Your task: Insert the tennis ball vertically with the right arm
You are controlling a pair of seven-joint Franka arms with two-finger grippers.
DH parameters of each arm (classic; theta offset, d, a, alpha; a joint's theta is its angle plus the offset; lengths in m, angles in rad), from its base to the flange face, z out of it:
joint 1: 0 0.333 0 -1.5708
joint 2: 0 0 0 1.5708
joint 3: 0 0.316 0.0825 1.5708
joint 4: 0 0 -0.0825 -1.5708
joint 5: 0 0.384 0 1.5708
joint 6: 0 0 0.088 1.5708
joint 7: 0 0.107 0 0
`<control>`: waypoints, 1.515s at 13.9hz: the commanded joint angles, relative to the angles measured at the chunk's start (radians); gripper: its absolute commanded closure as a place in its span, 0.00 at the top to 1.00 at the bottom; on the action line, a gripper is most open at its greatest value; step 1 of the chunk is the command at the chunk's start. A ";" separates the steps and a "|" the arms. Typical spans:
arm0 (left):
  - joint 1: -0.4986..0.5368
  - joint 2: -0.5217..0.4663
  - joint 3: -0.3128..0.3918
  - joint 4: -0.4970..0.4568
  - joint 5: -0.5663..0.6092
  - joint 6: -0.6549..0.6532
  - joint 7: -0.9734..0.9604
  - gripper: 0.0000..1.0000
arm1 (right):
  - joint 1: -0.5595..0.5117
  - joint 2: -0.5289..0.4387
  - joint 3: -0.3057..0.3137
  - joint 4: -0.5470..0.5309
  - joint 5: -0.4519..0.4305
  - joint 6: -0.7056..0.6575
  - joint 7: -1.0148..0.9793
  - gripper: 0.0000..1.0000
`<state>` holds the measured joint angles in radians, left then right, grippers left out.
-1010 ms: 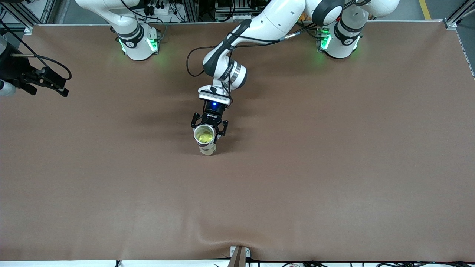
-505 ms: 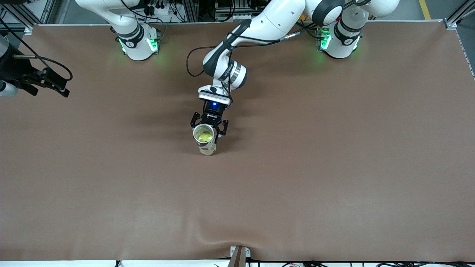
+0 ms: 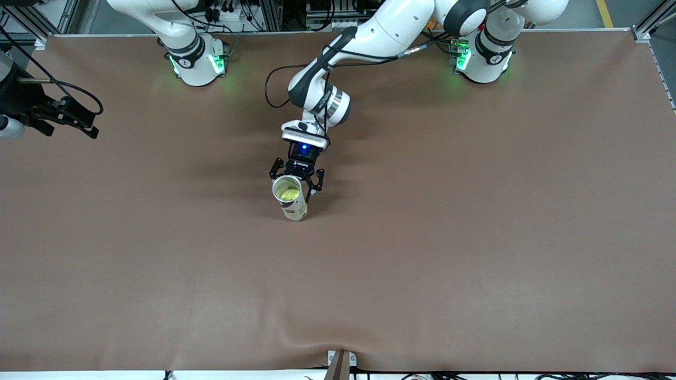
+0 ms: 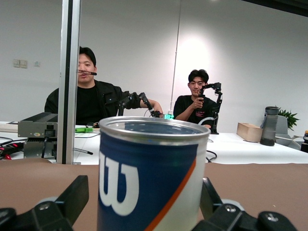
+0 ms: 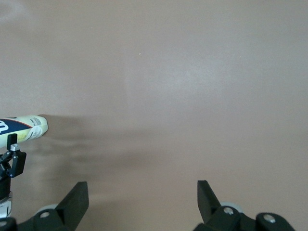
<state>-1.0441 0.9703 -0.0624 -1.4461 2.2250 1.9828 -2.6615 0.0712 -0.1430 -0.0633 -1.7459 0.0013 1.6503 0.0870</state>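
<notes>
The big brown worktop (image 3: 475,237) has just one thing on it, a tall can (image 3: 291,199), right at the left arm's end.

The can stands up straight on its flat bottom. Its long way goes up and down, and its open mouth faces up. In the front view you look down into it and see a yellow-green tennis ball (image 3: 288,195) inside, low in the can.

The left arm comes from its base and reaches to the can. The left end effector (image 3: 296,177) sits w/ one finger on each side of the can, near the top rim. In the left wrist view one finger stands apart from the can wall, w/ a gap on the left side only, so the can is let go and stands alone. A sec ago the fingers were tighter on the can; now they are spread wide. The can top has also shifted a tiny bit toward the right arm's end.

The right end effector (image 3: 66,117) waits up in the air over the edge of the worktop at the right arm's end, same spot as half a sec ago. Its fingers (image 5: 74,202) are wide apart and hold nothing.

The can is dark blue w/ a big white W, an orange stripe, a white lower part and a shiny metal rim.
</notes>
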 commanded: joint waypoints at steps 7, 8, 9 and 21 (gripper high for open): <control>-0.039 0.021 -0.040 0.006 -0.071 -0.071 -0.014 1.00 | -0.022 -0.029 0.017 -0.023 -0.014 0.011 -0.001 1.00; -0.042 0.008 -0.043 -0.019 -0.071 -0.081 -0.018 1.00 | -0.022 -0.029 0.017 -0.024 -0.014 0.011 -0.001 1.00; -0.042 -0.004 -0.053 -0.036 -0.071 -0.084 -0.026 1.00 | -0.022 -0.027 0.017 -0.024 -0.014 0.011 -0.001 1.00; -0.042 -0.068 -0.381 -0.065 -0.494 -0.393 0.101 1.00 | -0.022 -0.026 0.016 -0.024 -0.014 0.013 -0.001 1.00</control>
<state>-1.0892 0.9412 -0.3889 -1.4975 1.8105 1.6407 -2.5921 0.0702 -0.1432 -0.0634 -1.7465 0.0004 1.6512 0.0871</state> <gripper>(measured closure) 0.000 0.000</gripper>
